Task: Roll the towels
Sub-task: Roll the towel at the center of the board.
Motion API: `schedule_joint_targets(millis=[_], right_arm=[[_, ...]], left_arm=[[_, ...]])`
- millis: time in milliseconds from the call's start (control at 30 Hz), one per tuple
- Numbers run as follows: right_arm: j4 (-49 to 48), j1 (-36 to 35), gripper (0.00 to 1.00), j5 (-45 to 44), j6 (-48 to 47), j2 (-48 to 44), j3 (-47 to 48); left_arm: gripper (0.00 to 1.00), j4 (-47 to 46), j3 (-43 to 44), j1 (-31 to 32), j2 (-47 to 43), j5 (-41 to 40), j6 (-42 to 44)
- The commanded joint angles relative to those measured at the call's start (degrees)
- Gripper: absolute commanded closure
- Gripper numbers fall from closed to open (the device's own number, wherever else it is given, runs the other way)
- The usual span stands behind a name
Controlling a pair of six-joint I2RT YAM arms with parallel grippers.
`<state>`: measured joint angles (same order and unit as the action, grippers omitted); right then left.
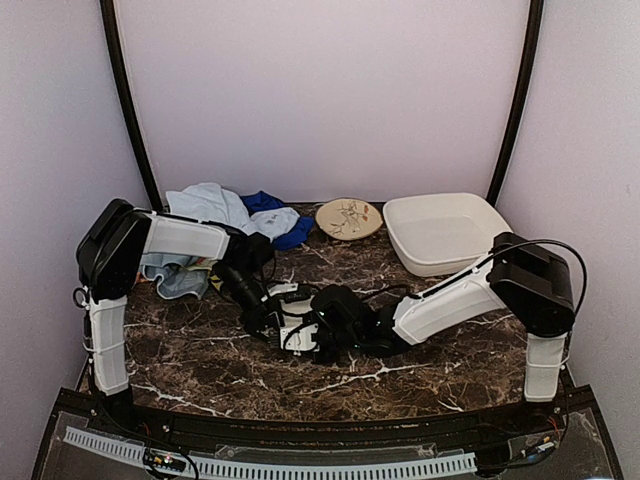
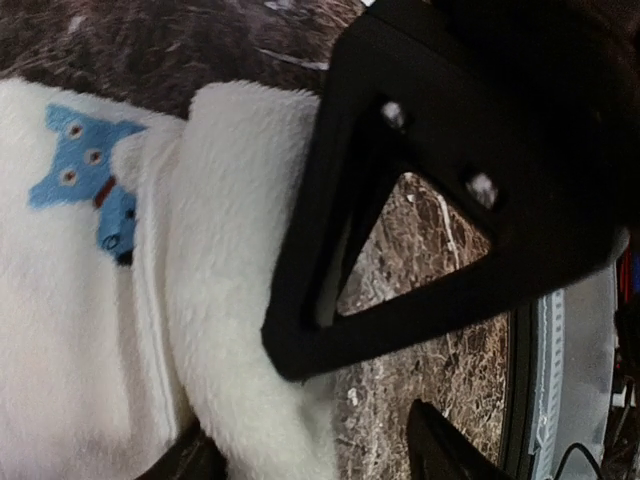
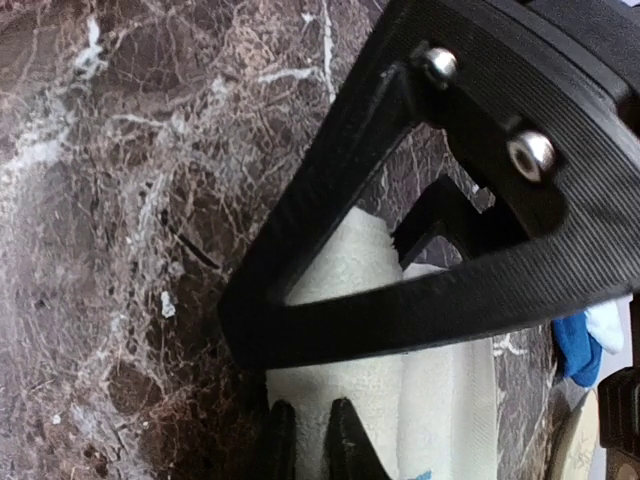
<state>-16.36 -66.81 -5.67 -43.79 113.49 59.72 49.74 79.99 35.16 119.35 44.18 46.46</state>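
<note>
A cream-white towel point(image 2: 90, 330) with a small blue stitched figure lies at the table's middle, its near edge rolled into a thick tube point(image 2: 240, 250). My left gripper point(image 2: 315, 450) is open, one finger on each side of the roll's end. In the right wrist view the same roll point(image 3: 345, 380) lies under my right gripper point(image 3: 308, 415), whose fingers are shut on the roll's edge. Both grippers meet over this towel point(image 1: 290, 312) in the top view. Other towels lie heaped at the back left: light blue point(image 1: 205, 203), royal blue point(image 1: 268, 203) and a pale one point(image 1: 178, 278).
A round beige patterned plate point(image 1: 349, 218) and a white plastic tub point(image 1: 445, 232) stand at the back right. The left arm's upper link point(image 1: 185, 238) passes over the towel heap. Dark marble table point(image 1: 200, 350) lies around the grippers.
</note>
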Motion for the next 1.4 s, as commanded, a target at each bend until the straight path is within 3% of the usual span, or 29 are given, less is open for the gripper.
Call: schedule_joint_targets(millis=[0,133,367,533,700,967,1167,1367], right_arm=[[7.9,3.0,0.95,4.9,9.7,0.3,1.5],[10.7,4.1,1.00,8.1,13.4,0.2,2.3],[16.0,8.0,1.00,17.3,21.0,1.4,7.6],[23.3,12.6,1.00,30.3,28.6,5.5,15.8],[33.5,15.6,1.00,40.2,34.9,10.3,24.0],[27.1,19.7,1.00,52.5,49.3,15.0,22.3],[21.4,23.4,1.00,56.4,59.4,17.1,20.1],[22.4,23.9,1.00,56.1,60.4,17.6,20.6]], left_arm=[[0.37,-7.8,-5.8,-3.8,-5.9,0.9,-1.7],[0.29,-15.2,-11.6,-6.8,-12.4,2.3,-4.4],[0.29,-30.5,-25.1,-10.9,-26.0,0.9,-5.7],[0.33,-27.6,-25.0,-10.9,-27.6,-0.1,-2.6],[0.34,-18.0,-21.0,-10.4,-27.3,1.4,1.1],[0.40,-20.3,-23.3,-5.4,-29.1,-8.6,6.1],[0.39,-23.6,-18.2,2.7,-25.0,-16.5,6.1],[0.39,-27.8,-14.1,5.9,-18.7,-22.7,7.7]])
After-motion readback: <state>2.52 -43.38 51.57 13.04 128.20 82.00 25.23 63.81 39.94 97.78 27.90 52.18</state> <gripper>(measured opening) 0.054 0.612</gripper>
